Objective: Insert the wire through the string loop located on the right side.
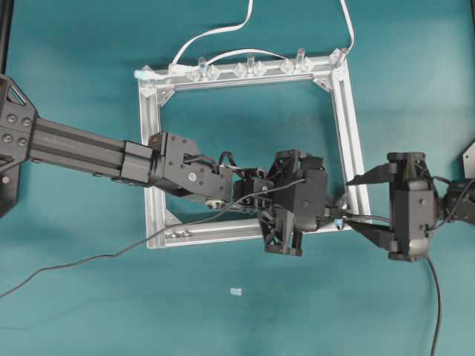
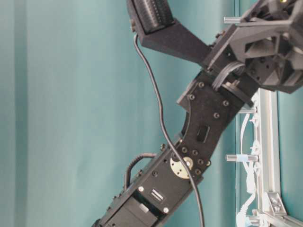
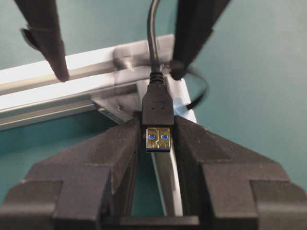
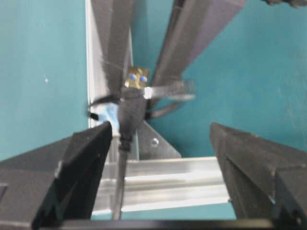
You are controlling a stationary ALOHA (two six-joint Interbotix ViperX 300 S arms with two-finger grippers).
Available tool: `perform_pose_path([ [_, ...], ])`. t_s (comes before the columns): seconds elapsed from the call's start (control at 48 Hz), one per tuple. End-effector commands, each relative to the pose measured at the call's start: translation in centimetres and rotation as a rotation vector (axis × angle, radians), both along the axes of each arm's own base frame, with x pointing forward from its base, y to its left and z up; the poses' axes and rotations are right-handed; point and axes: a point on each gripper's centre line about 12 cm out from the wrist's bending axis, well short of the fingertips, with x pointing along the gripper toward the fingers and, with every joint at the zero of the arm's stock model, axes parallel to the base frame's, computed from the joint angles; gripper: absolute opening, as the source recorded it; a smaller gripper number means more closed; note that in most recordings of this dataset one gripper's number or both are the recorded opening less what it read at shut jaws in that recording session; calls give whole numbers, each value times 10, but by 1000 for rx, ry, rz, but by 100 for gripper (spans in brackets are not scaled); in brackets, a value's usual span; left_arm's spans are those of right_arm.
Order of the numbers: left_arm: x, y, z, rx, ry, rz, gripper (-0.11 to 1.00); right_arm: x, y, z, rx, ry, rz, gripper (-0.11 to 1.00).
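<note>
Threading is the step in hand: the wire (image 3: 152, 38) is held by its plug (image 3: 158, 117), which is pinched between the two pads of the left tool (image 3: 158, 139), the gold-coloured mouth of the plug facing the left wrist camera. In the overhead view the left tool (image 1: 326, 215) is seen reaching across to the lower right corner of the aluminium frame (image 1: 349, 119), and the wire (image 1: 111, 256) is seen trailing away past the right tool toward the bottom edge. The string loop (image 4: 165, 96) is seen from the right wrist as a thin dark ring standing out to the side of the frame rail, with a pale bluish piece (image 4: 109, 114) at its base; the plug (image 4: 135, 79) appears to sit just at it, with the tip already through the ring. The right tool (image 4: 160, 143) is spread wide and grasps nothing, its fingers being placed on either side of the corner. The next move is judged to call for the plug, already held by the left tool on the far side of the ring, to be drawn through gently, the ring being slight and easily pushed aside. From the table-level view the loop and plug cannot be made out, being hidden by the arm.
</note>
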Motion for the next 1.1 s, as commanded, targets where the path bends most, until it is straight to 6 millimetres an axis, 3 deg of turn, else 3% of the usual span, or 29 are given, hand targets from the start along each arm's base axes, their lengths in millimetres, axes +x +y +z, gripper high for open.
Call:
perform_pose_path([
  [0.0, 2, -2, 26, 3, -53, -8, 26, 2, 0, 3, 4, -13, -7, 91],
  [0.188, -7, -1, 29, 3, -31, -8, 26, 1, 0, 3, 7, -12, -6, 91],
  [0.792, -74, 2, 34, 9, 58, -16, 26, 3, 0, 4, 8, -16, -9, 90],
  [1.083, -127, -7, 40, 18, 217, -53, 26, 5, 1, 7, 9, -26, -12, 90],
])
